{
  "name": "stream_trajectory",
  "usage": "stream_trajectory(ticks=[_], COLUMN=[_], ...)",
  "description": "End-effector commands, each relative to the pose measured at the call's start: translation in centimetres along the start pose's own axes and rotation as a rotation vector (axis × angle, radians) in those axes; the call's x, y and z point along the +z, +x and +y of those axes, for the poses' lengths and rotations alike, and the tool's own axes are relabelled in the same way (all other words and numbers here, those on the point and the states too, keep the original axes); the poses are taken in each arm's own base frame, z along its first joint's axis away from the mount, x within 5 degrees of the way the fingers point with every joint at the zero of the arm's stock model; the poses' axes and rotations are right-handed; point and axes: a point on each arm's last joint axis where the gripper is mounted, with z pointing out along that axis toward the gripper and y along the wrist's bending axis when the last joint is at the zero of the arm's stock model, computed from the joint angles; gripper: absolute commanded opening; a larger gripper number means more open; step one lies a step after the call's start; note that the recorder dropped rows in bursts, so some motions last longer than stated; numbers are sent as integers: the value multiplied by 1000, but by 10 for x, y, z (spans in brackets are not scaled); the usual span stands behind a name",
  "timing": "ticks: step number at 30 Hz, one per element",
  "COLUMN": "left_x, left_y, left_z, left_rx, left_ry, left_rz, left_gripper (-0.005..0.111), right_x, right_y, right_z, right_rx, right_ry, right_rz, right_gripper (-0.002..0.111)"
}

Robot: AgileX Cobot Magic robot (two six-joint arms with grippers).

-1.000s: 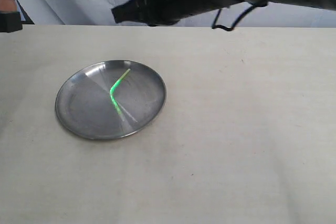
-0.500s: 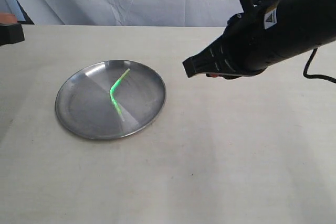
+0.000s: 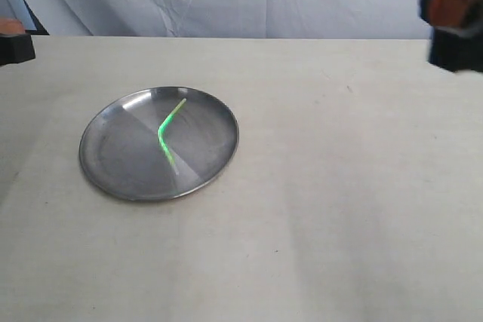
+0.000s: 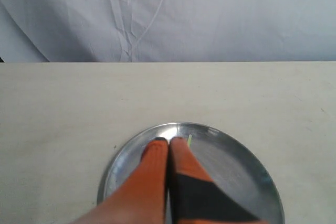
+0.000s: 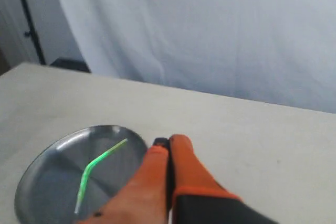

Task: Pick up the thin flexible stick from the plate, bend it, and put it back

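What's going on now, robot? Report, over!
Left gripper shut, empty. Right gripper shut, empty. Glowing green stick bent, lying on the steel plate. Nothing blocking it.

Your left gripper (image 4: pixel 169 141) had its orange jaws pressed flat together, tip to tip, and sat at the far left edge of the exterior view. Your right gripper (image 5: pixel 168 142) was closed the same way, showing from outside only as a blurred orange-and-black shape at the right edge.

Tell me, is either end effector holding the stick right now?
No, the bent glowing stick lies on the plate, while the left end effector and right end effector are both shut on nothing.
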Motion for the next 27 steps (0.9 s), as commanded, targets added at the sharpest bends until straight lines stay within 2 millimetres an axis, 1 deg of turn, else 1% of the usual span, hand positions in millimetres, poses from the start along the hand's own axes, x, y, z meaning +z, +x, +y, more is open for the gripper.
stream_trajectory(ticks=[1,2,3,4,5,6,10,14,27], left_x=[-2,-2,-2,-2,-2,-2,-2,-2,-2], left_y=[0,0,0,0,0,0,0,0,0], left_z=[1,1,1,1,1,1,1,1,1], left_rx=[-9,-9,-9,-9,-9,-9,-9,-9,-8], left_ry=[-6,-6,-6,-6,-6,-6,-6,-7,-5], left_rz=[-8,-8,-8,-8,-8,-8,-8,-9,-7], left_gripper=[0,0,0,0,0,0,0,0,0], right_x=[-50,-55,-64,-67,-70,-70,-65,-62,-63], right_y=[70,77,91,95,105,115,146,168,171], right_z=[-20,-20,-20,-20,-20,-21,-25,-27,-27], right_rx=[121,123,94,82,55,33,7,-29,-7], right_ry=[135,138,141,142,148,156,172,179,176], right_rz=[-84,-87,-108,-121,-138,-114,-13,22,46], right_gripper=[-1,-1,-1,-1,-1,-1,-1,-1,-1])
